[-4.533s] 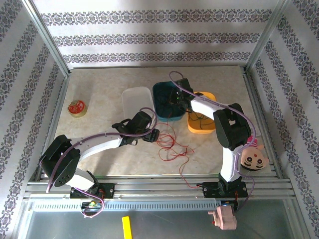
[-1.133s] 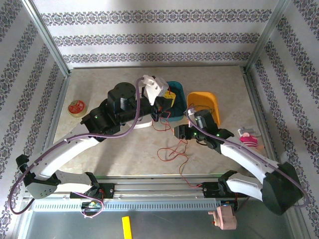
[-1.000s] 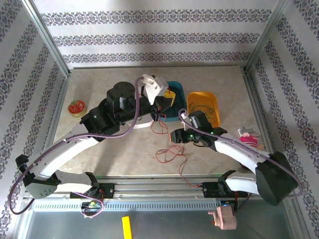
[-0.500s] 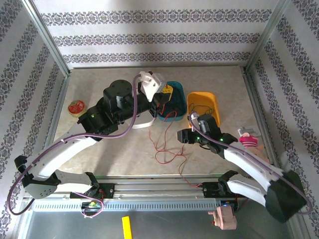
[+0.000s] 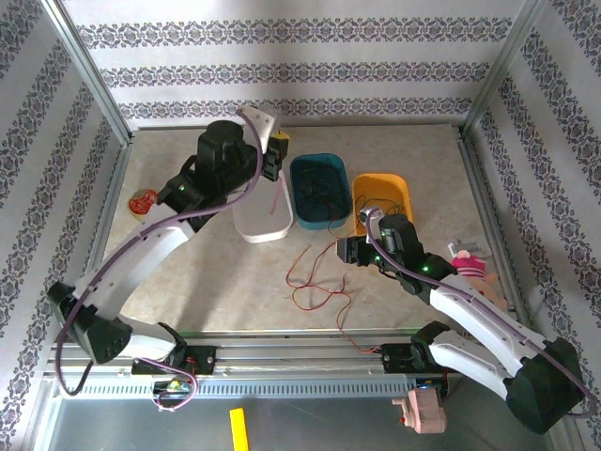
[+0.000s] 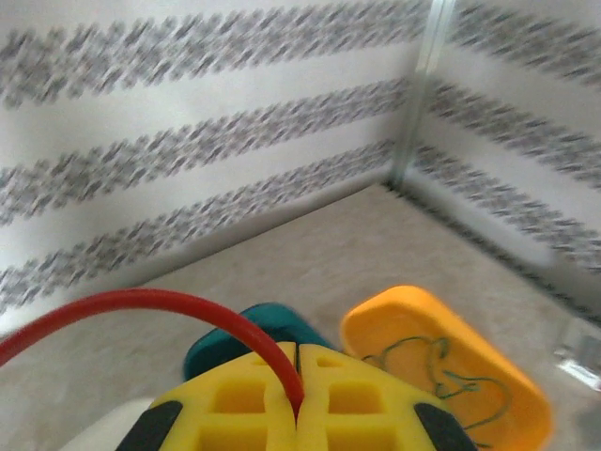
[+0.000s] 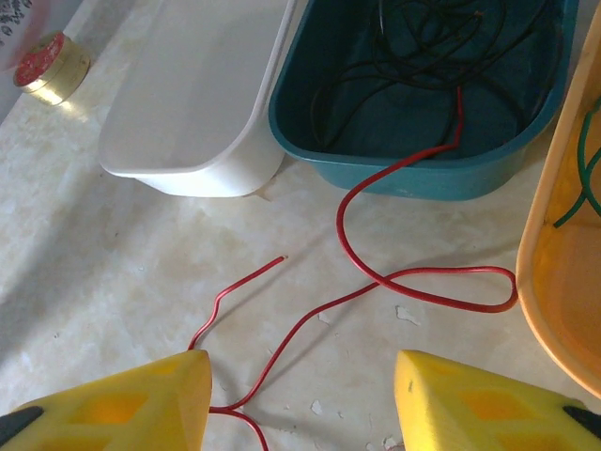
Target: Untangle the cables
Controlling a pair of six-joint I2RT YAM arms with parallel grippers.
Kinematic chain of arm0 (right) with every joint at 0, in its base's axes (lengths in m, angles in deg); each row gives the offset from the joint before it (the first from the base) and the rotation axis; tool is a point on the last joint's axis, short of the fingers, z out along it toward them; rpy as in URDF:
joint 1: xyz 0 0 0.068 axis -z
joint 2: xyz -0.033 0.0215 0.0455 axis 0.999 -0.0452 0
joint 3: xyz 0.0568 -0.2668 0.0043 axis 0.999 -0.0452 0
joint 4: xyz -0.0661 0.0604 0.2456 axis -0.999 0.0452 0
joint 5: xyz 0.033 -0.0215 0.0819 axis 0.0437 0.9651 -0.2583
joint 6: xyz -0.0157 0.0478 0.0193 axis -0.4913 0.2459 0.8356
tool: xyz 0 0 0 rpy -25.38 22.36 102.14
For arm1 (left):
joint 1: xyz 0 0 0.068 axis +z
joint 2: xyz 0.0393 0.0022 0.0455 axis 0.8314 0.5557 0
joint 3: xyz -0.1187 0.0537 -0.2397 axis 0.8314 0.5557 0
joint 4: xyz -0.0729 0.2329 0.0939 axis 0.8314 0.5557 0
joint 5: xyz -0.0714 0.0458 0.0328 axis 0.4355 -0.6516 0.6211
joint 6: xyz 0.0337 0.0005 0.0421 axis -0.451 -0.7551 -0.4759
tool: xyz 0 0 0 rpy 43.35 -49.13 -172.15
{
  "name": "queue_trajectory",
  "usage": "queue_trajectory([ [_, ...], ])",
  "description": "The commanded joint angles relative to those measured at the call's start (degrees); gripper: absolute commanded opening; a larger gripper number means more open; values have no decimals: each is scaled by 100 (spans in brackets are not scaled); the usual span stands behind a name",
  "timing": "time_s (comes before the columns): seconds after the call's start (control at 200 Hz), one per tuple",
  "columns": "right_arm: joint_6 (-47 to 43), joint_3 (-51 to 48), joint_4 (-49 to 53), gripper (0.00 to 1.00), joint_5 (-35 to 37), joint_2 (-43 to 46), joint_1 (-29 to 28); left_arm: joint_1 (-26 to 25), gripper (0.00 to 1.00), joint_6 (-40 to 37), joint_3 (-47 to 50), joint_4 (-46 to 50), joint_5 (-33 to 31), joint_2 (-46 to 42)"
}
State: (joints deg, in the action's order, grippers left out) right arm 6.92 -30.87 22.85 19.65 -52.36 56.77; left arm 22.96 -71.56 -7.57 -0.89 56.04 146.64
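Observation:
My left gripper (image 5: 280,144) is raised above the back end of the white tray (image 5: 259,214), shut on a red cable (image 6: 141,305) that arcs away to the left from between its yellow fingers (image 6: 235,409). More red cable (image 5: 315,282) lies in loops on the table, and one strand runs over the rim into the teal tray (image 7: 413,174). Black cables (image 7: 423,47) sit coiled in that tray. A dark green cable (image 6: 434,374) lies in the orange tray (image 5: 385,202). My right gripper (image 7: 300,395) hangs open just over the red loops (image 7: 423,282), holding nothing.
A red-topped tape roll (image 5: 143,202) lies at the left, partly behind my left arm. A pink object (image 5: 470,263) rests near the right frame rail. Patterned walls and metal posts close in the table on three sides.
My left gripper has lifted and swung back-left, from over the teal tray to above the white tray, now pinching red cable. My right gripper moved toward the front of the table.

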Motion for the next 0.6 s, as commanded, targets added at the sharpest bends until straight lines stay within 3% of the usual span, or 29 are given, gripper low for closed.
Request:
queue_trajectory([
  [0.0,29,212,50,54,151,-17,-66,281,0,295,-244,502,-78,610],
  [0.085,16,225,129,54,180,-5,-74,505,0,388,-355,732,-229,1208],
  [0.17,-17,217,163,54,198,-1,-74,691,0,583,-407,675,18,1799],
  [0.41,-100,349,383,54,238,-20,-104,790,0,1083,-533,427,256,3100],
  [0.595,-110,313,437,54,257,-29,-158,792,25,1436,-200,64,706,3180],
])
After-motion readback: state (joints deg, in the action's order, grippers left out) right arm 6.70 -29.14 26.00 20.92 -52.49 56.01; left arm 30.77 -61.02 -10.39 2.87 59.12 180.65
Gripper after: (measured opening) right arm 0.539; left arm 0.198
